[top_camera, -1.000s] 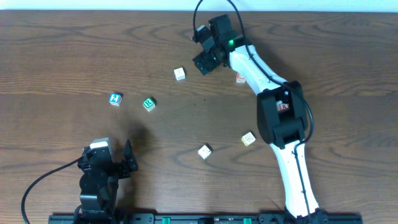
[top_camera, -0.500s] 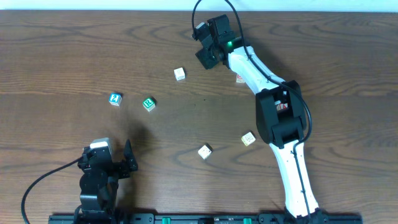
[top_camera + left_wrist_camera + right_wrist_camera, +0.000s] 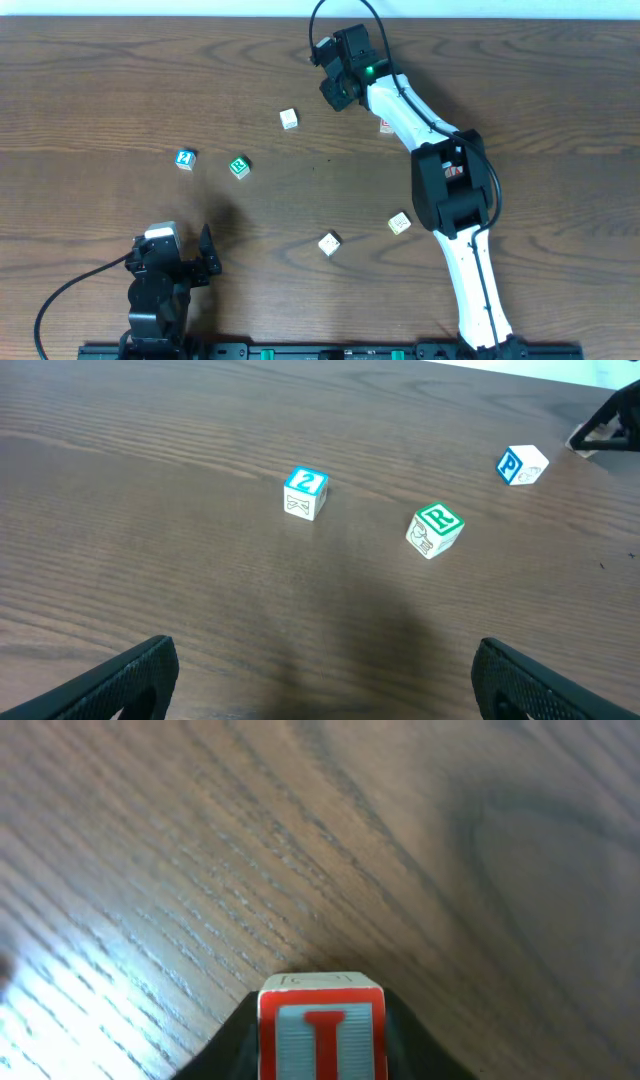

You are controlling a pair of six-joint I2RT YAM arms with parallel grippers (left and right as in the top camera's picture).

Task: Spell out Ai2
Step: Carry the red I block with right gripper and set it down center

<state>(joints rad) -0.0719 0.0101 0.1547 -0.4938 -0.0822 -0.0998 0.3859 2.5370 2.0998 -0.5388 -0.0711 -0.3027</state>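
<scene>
Red-edged and showing its red letter square to the wrist camera, the I cube point(image 3: 322, 1028) sits clamped between the closed fingers of the right gripper point(image 3: 337, 93), held over bare wood at the far side of the counter point(image 3: 120, 80). So the next move depends less on reaching for it than on where it is put down. The 2 cube point(image 3: 305, 493) lies well off to the robot's left, near the green cube point(image 3: 435, 530) and much closer to the left gripper point(image 3: 325, 652). That gripper hangs wide open and empty over the near edge. What reads, as best I can tell, as the A cube point(image 3: 456, 171) peeks through the right arm's lower link, on the opposite side from the 2. Another red-marked cube point(image 3: 386, 125) lies just beside that arm's forearm, its symbol too small to read. A cube has no long axis, so probably only the letter's facing matters at release. The three task cubes are well apart, with no row begun. I see no tray or box; every cube but the held I rests directly on the wood.
</scene>
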